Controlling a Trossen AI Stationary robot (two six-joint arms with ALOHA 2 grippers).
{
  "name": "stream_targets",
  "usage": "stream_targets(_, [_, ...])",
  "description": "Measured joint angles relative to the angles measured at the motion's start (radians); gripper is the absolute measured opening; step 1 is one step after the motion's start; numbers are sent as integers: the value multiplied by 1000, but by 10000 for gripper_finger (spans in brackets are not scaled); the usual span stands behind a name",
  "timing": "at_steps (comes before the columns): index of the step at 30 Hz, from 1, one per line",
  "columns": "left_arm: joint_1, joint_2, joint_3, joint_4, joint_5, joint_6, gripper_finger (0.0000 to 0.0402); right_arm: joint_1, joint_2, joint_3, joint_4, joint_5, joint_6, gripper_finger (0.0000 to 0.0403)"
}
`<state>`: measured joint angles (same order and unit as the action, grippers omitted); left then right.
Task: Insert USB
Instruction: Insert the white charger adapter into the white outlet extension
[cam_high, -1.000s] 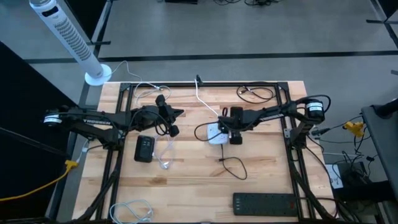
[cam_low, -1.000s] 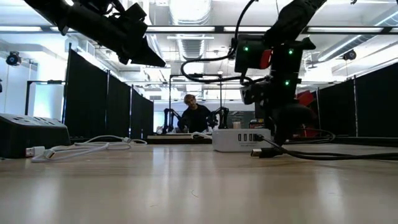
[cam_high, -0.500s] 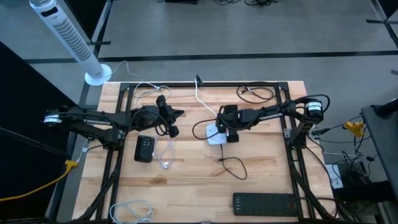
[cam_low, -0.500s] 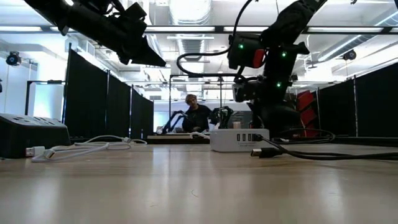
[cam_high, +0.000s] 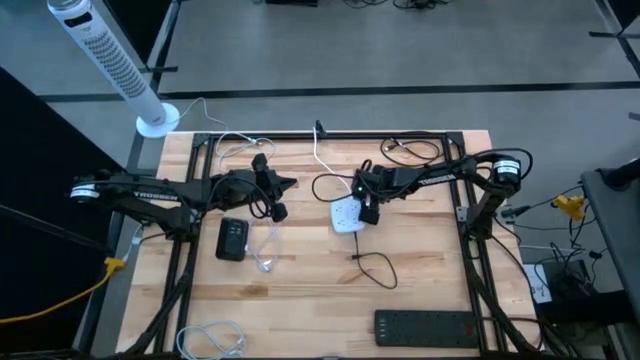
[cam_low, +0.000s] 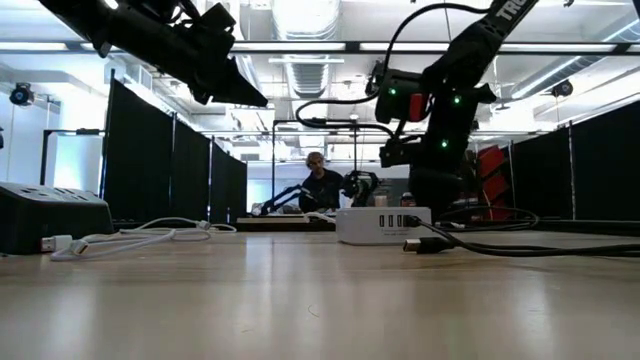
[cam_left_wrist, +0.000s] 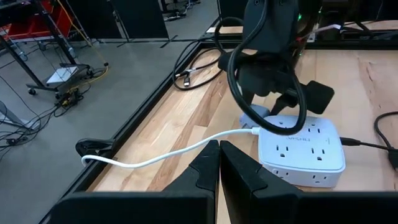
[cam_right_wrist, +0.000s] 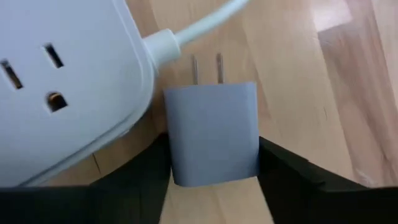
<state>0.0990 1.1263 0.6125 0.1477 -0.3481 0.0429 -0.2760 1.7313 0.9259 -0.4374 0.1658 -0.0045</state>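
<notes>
USB charger block (cam_right_wrist: 211, 130): grey, two prongs, one only, lying flat on the wood just beside the white power strip (cam_right_wrist: 62, 81), prongs pointing away from the wrist camera. In the high view, left to right: left gripper (cam_high: 280, 195) waits left of centre, fingers pressed together, holding nothing. Below it sits one black box (cam_high: 232, 239) beside a loose white cable (cam_high: 265, 250); a second white cable is coiled at lower left. The one white strip lies at centre. The right gripper (cam_high: 366, 205) stands over its upper right edge, fingers (cam_right_wrist: 143, 177) against both flanks of the block, pinching it as far as can be seen. One black cable (cam_high: 375, 265) loops below centre; one black power strip (cam_high: 425, 324) lies at lower right. Step in hand, by my reading: securing the block. Next move likely calls for lifting it, turning the prongs toward a socket face, and seating squarely.
</notes>
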Motion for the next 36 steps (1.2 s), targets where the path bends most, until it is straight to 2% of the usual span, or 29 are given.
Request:
stream_targets(6, [0,0,0,0,0,0,0,7,-19,-1,-3,8,-63,193])
stream_targets(10, [0,7,0,7,0,-21,0,54,-93,-4,-57,153,-77,193])
stream_targets(15, [14,72,0,190,5,-83,1,228,-221,-4,-72,342,-90,193])
stream_targets(17, [16,124,0,286,53,-81,7,320,-262,-3,-36,401,-104,193])
stream_targets(19, [29,183,0,386,159,-81,19,410,-274,1,-7,485,-125,193])
stream_targets(23, [63,297,26,579,424,-147,64,556,-247,24,9,662,-161,193])
stream_targets(26, [68,373,81,608,531,-182,115,601,-206,64,9,720,-165,193])
stream_targets(32, [61,521,236,467,541,-209,218,608,-119,159,6,776,-217,193])
stream_targets(36, [61,592,366,272,475,-237,256,607,-87,191,-26,793,-247,193])
